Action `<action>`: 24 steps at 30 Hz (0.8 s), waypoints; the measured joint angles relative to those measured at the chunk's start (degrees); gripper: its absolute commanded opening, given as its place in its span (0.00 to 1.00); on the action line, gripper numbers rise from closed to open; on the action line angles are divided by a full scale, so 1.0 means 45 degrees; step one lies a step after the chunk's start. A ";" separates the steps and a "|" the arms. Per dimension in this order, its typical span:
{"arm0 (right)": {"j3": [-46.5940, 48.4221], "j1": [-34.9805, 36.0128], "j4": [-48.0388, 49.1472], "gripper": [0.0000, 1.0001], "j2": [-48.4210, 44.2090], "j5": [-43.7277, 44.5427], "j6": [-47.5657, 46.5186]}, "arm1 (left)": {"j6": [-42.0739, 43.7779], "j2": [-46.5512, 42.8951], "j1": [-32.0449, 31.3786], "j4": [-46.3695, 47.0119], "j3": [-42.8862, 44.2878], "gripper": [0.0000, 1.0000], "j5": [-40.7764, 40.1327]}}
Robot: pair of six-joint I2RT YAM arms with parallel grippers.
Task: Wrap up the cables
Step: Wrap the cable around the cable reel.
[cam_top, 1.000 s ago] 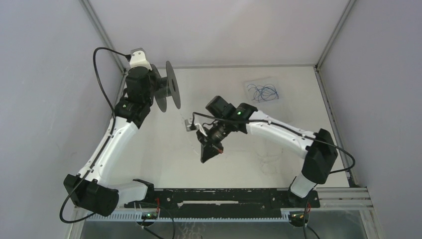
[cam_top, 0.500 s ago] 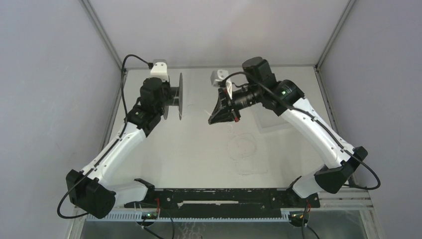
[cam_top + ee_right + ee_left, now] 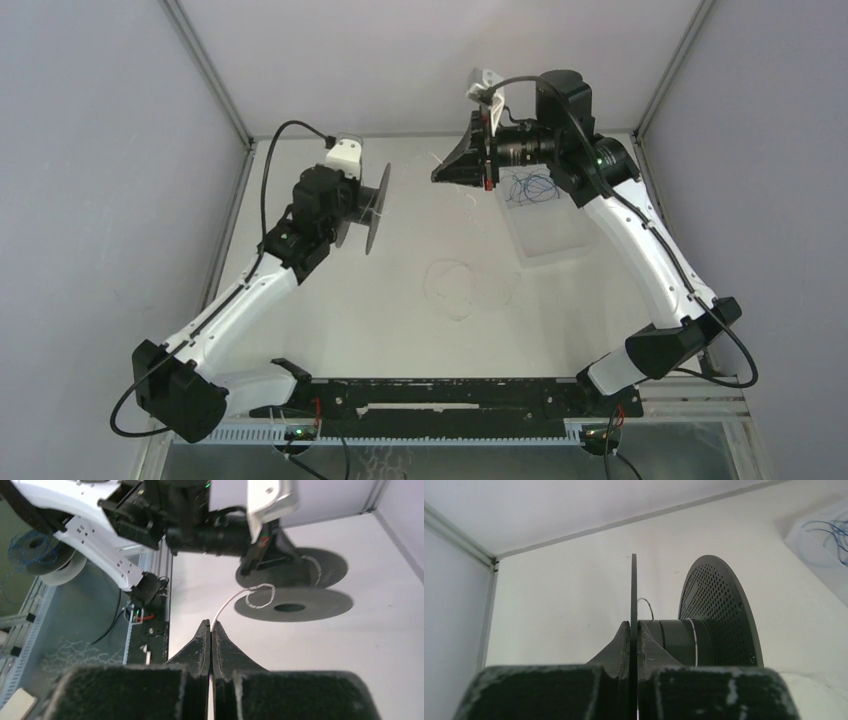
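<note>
Right pincer: fully closed on the cable, held high near the middle, likely to lead it.
Left pincer: clamped on the spool flange, hub facing right.
Rest of cable: loose loops on the table, centre.

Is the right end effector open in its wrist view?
No, the right end effector is pinched shut on the thin white cable.

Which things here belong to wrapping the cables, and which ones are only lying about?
Belongs to the job:
whitish cable, pinched by the right gripper
black spool, clamped by the left gripper

Just lying about:
blue wire tangle, inside a clear tray
</note>
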 measured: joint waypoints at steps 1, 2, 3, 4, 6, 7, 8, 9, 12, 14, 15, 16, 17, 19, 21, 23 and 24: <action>0.0136 -0.0107 0.0185 0.00 0.0087 0.0024 0.0209 | 0.0049 -0.0024 -0.0068 -0.0005 -0.0044 0.00 0.0151; 0.0311 -0.0243 0.0355 0.00 0.0209 0.0053 0.0452 | 0.0112 -0.0058 -0.0126 -0.0015 -0.0087 0.00 0.0330; 0.0529 -0.0393 0.0549 0.00 0.0374 0.0092 0.0699 | 0.0151 -0.0092 -0.0185 -0.0010 -0.0146 0.00 0.0583; 0.0656 -0.0481 0.0690 0.00 0.0495 0.0136 0.0840 | 0.0160 -0.0136 -0.0219 -0.0010 -0.0204 0.00 0.0772; 0.0928 -0.0748 0.1035 0.00 0.0806 0.0287 0.1209 | 0.0189 -0.0194 -0.0257 -0.0073 -0.0248 0.00 0.1185; 0.1020 -0.0874 0.1146 0.00 0.0962 0.0374 0.1350 | 0.0214 -0.0219 -0.0262 -0.0087 -0.0248 0.00 0.1413; 0.1073 -0.0986 0.1277 0.00 0.1117 0.0452 0.1481 | 0.0238 -0.0248 -0.0262 -0.0092 -0.0248 0.00 0.1608; 0.1132 -0.1103 0.1350 0.00 0.1273 0.0525 0.1579 | 0.0262 -0.0301 -0.0262 -0.0117 -0.0248 0.00 0.1928; 0.1292 -0.1443 0.1540 0.00 0.1753 0.0758 0.1758 | 0.0262 -0.0471 -0.0262 -0.0160 -0.0248 0.00 0.2691; 0.1394 -0.1739 0.1603 0.00 0.2089 0.0908 0.1846 | 0.0262 -0.0622 -0.0262 -0.0253 -0.0248 0.00 0.3308; 0.1477 -0.1904 0.1617 0.00 0.2268 0.0976 0.1870 | 0.0262 -0.0690 -0.0262 -0.0301 -0.0248 0.00 0.3589; 0.1564 -0.2050 0.1617 0.00 0.2429 0.1010 0.1899 | 0.0262 -0.0763 -0.0262 -0.0355 -0.0248 0.00 0.3876; 0.1671 -0.2210 0.1642 0.00 0.2618 0.1025 0.1943 | 0.0267 -0.0840 -0.0262 -0.0408 -0.0248 0.00 0.4177; 0.1831 -0.2550 0.1739 0.00 0.2958 0.1030 0.2108 | 0.0267 -0.0923 -0.0262 -0.0476 -0.0248 0.00 0.4493; 0.1865 -0.2890 0.1894 0.00 0.3235 0.1025 0.2254 | 0.0267 -0.1020 -0.0262 -0.0593 -0.0248 0.00 0.4843; 0.1865 -0.3152 0.1962 0.00 0.3473 0.1025 0.2365 | 0.0267 -0.1088 -0.0262 -0.0714 -0.0248 0.00 0.5115; 0.1865 -0.3245 0.1987 0.00 0.3599 0.1025 0.2390 | 0.0267 -0.1107 -0.0262 -0.0767 -0.0248 0.00 0.5246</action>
